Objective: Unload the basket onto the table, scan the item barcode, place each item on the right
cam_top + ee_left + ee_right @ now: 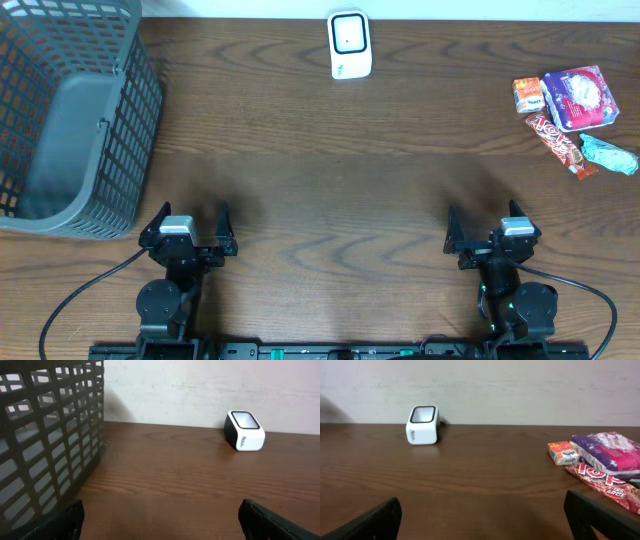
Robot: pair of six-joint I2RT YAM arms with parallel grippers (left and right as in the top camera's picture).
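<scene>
A white barcode scanner with a dark window stands at the table's back middle; it also shows in the left wrist view, scanner, and the right wrist view, scanner. Packaged items lie at the back right: a small orange pack, a purple bag, a red candy bar and a teal wrapper. My left gripper rests open at the front left, nothing between its fingers. Open and empty too, my right gripper sits at the front right, well short of the items.
A large grey mesh basket fills the back left corner, close to my left gripper; its wall crowds the left wrist view. Black cables trail from both grippers to the front edge.
</scene>
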